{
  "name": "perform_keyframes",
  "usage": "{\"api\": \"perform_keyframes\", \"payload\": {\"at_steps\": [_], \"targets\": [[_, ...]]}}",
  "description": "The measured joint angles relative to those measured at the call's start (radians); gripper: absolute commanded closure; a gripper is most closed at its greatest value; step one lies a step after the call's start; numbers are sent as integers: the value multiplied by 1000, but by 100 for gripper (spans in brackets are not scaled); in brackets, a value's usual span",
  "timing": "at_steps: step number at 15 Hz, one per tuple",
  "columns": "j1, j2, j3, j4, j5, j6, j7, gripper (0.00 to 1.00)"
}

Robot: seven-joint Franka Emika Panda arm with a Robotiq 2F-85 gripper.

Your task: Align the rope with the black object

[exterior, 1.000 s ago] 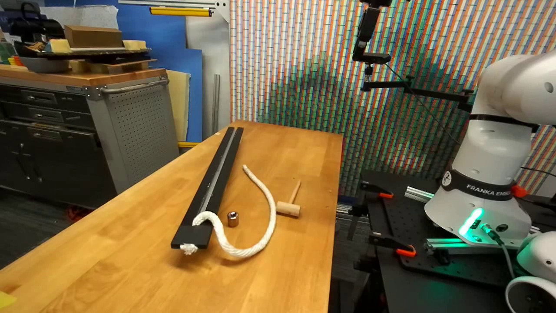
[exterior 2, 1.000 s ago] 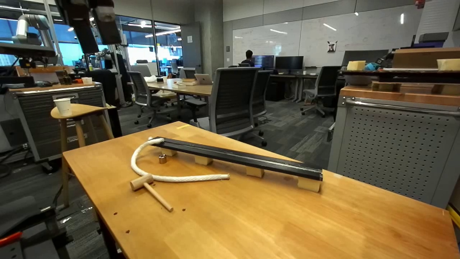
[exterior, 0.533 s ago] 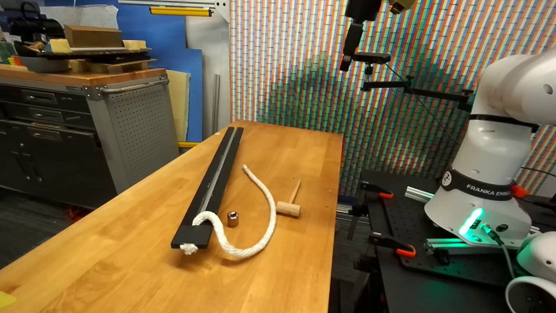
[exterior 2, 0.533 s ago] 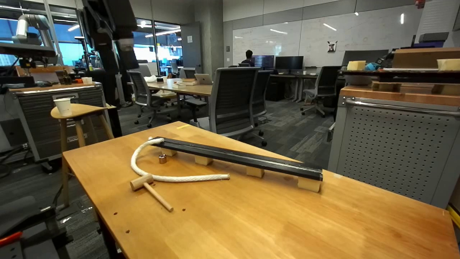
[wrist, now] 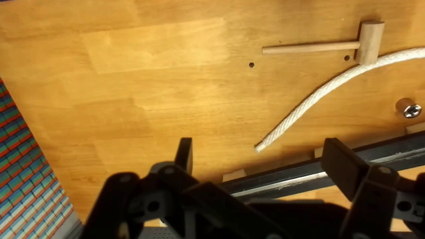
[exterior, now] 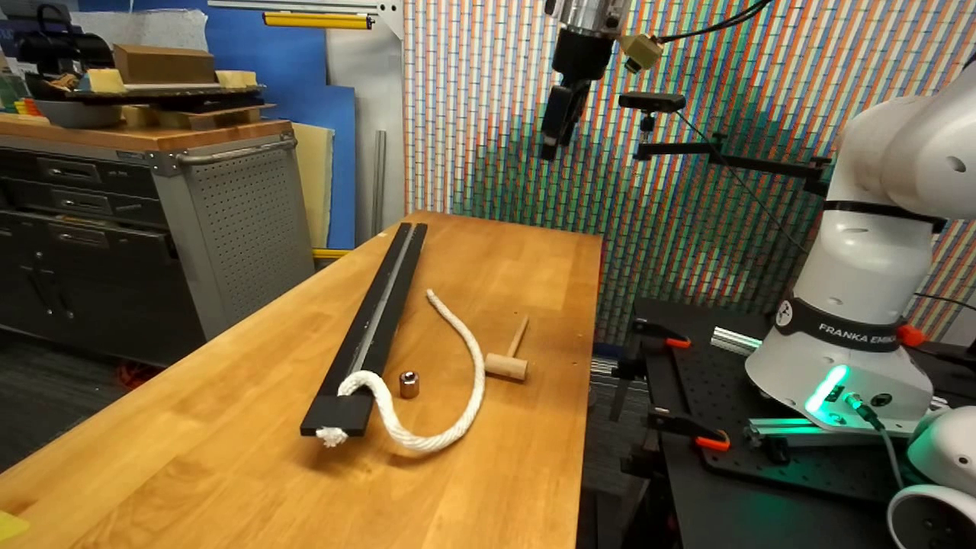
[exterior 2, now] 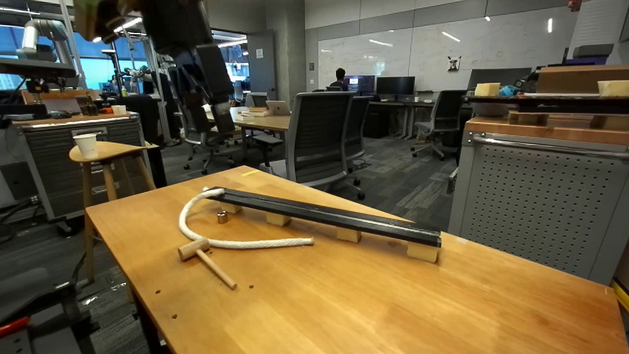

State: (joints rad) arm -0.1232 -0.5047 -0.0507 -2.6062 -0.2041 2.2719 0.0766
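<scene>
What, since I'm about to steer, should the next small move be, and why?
Probably lower the open hand toward the rope's loose end: the hand hangs higher, and that end lies on the table, apart from the black bar.

This is a robotics lab, part office: a white arm (exterior: 877, 259) is marked FRANKA (another robot arm (exterior 2: 49, 29) shows in the background). Office chairs (exterior 2: 319, 137), monitors (exterior 2: 395, 86) and a whiteboard (exterior 2: 427, 51) appear beyond.

1. Here's a wooden mallet (wrist: 327, 46), lying flat on the tabletop (exterior 2: 393, 295)!
2. Near it, a silver-coloured metal cylinder (exterior: 409, 385), standing upright.
3. Over there, a paper cup (exterior 2: 87, 146) sits on a wooden stool (exterior 2: 117, 149)!
</scene>
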Motion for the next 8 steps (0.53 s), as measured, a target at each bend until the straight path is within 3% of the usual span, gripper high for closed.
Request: {"api": "perform_keyframes", "payload": {"at_steps": [8], "targets": [[9,318,89,74,0,142,242,0]]}}
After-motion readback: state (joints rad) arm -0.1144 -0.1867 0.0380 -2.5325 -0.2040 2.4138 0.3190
